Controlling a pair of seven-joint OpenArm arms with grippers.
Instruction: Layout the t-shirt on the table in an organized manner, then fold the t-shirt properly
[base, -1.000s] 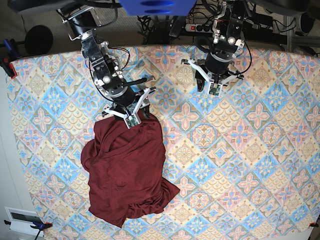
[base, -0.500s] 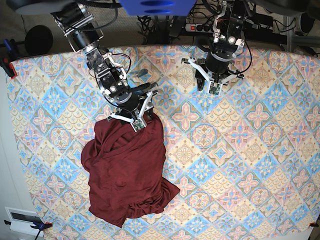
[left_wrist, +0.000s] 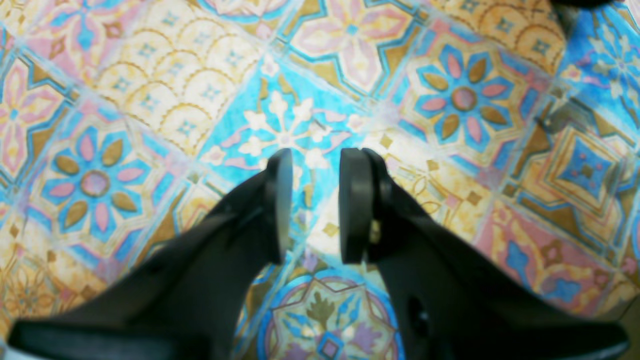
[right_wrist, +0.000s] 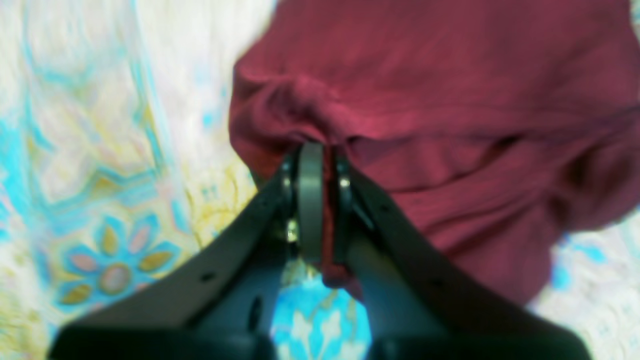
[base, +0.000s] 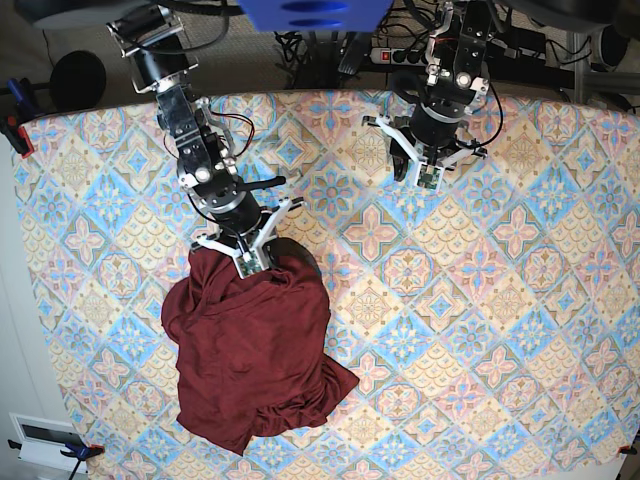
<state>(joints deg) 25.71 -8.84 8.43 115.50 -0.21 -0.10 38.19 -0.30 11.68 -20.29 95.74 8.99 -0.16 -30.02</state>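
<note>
T-shirt (right_wrist: 450, 125) fold seemingly between right pincer (right_wrist: 320, 200) tips

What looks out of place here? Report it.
The t-shirt lies bunched in a crumpled heap on the table, not spread flat. The right gripper is shut on a fold at its edge. Nothing looks spilled or damaged.

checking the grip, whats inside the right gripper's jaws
A pinched fold of the maroon t-shirt sits inside the shut right gripper; how deep the fabric goes is hidden.
</note>
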